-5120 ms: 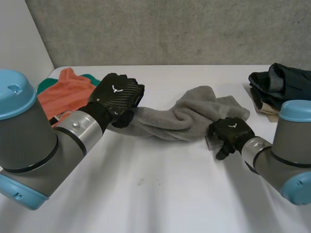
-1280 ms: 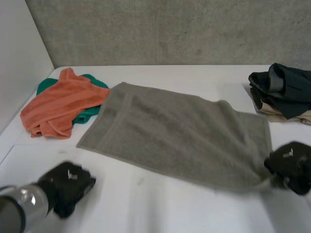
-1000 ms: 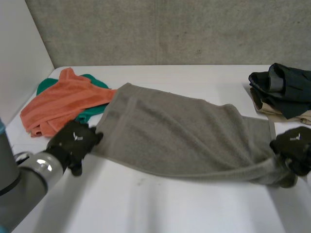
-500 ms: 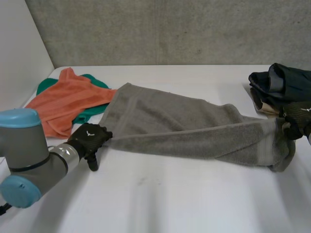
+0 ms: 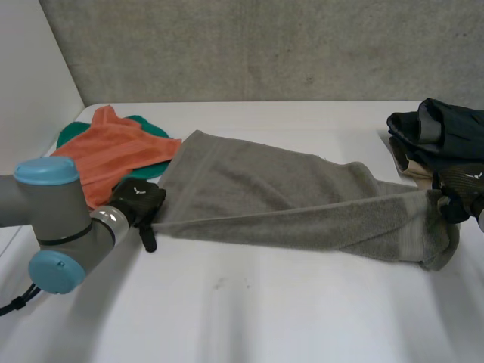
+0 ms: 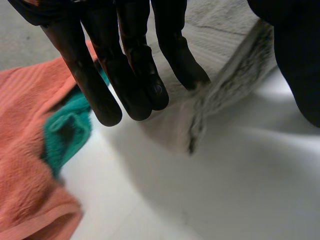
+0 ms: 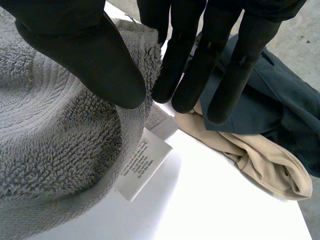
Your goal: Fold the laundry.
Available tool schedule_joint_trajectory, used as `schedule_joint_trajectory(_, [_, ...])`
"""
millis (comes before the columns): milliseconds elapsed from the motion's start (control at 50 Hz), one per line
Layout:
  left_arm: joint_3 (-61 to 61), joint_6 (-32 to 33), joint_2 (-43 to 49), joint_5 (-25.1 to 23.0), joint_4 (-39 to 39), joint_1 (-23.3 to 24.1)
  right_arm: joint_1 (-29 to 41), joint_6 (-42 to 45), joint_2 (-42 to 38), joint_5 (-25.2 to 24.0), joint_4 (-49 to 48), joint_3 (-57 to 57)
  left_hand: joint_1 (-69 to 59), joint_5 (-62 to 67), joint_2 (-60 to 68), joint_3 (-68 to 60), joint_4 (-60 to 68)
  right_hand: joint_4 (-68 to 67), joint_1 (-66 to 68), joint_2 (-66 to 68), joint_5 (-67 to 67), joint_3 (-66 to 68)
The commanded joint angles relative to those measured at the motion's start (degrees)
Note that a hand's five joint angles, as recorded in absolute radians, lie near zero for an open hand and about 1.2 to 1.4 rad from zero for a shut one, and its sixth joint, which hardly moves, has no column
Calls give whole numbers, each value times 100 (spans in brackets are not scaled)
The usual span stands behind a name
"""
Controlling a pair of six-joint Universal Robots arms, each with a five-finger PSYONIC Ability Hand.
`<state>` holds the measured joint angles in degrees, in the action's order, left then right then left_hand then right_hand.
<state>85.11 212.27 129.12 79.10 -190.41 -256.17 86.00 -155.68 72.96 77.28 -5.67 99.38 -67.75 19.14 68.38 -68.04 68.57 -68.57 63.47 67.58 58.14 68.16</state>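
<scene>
A grey towel (image 5: 272, 197) lies stretched across the table, its near edge drawn into a long fold. My left hand (image 5: 136, 200) is at its near left corner. In the left wrist view the raised corner (image 6: 220, 85) sits between the straight fingers (image 6: 120, 70) and the thumb. My right hand (image 5: 463, 189) holds the towel's right end lifted off the table. There the thumb (image 7: 90, 55) presses the thick pile (image 7: 60, 140) against the fingers, and a white label (image 7: 142, 165) hangs below.
An orange cloth (image 5: 106, 155) lies over a green one (image 5: 76, 132) at the far left, close to my left hand. A dark garment (image 5: 442, 132) on a beige one (image 7: 250, 155) is piled at the far right, just beyond my right hand.
My left hand has slid a little further left along the towel's corner and its fingers have opened slightly. My right hand stays at the right end, still holding the towel.
</scene>
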Motion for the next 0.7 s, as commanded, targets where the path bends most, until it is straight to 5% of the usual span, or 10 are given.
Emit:
schedule_joint_trajectory(20, [348,-28,-668,466,-76,41,4,169,306,-20,206,72,-1225,5086,1162,-1196,1143,-1143,1653,1242,1186,1184])
schedule_joint_trajectory(100, [506,-2,-845,63,-260,41,4,249,394,-73,382,90,-861,4722,798,-831,779,-1143,1653,1242,1186,1184])
schedule_joint_trajectory(160, [480,-1,-810,-245,-296,-11,22,249,386,-117,426,108,2328,1534,-2391,2357,-2410,-1143,1653,1242,1186,1184])
schedule_joint_trajectory(400, [374,7,-458,-343,-260,41,13,275,351,-135,426,231,2524,1338,-2587,2553,-2606,-1143,1653,1242,1186,1184])
schedule_joint_trajectory(500, [401,7,-432,-343,-260,32,13,275,351,-135,426,231,1822,2040,-1884,1851,-1904,-1143,1653,1242,1186,1184])
schedule_joint_trajectory(560, [410,7,-353,-325,-278,24,13,275,351,-135,426,239,-1219,5081,1157,-1190,1137,-1143,1653,1242,1186,1184])
schedule_joint_trajectory(700, [628,165,-693,-19,325,50,22,380,456,-248,575,248,-1225,5086,1162,-1196,1143,-1143,1653,1242,1186,1184])
